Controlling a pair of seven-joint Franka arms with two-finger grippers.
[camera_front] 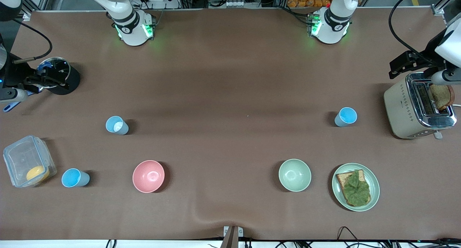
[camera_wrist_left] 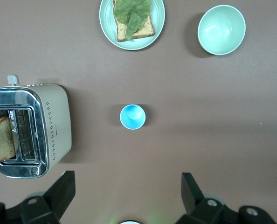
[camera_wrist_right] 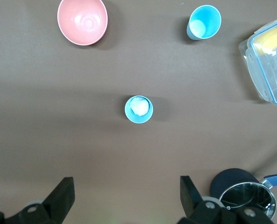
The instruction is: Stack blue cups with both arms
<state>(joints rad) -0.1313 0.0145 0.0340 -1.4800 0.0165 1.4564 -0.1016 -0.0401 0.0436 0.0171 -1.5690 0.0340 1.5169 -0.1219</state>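
**Three cups apart, both grippers spread**

You see three blue cups standing separate on the tabletop: one [camera_front: 117,125] toward the right arm's end, another [camera_front: 75,177] nearer the front edge beside a plastic box [camera_front: 28,161], the third [camera_front: 345,117] by the toaster [camera_front: 403,107]. Left gripper [camera_wrist_left: 124,196] and right gripper [camera_wrist_right: 124,196] each hang over a cup, fingers apart, holding nothing.

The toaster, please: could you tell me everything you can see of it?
The toaster is a cream two-slot box with a shiny chrome top and dotted sides. It stands upright on the table at the left arm's end, beside a blue cup. A browned slice of bread sticks out of one slot.
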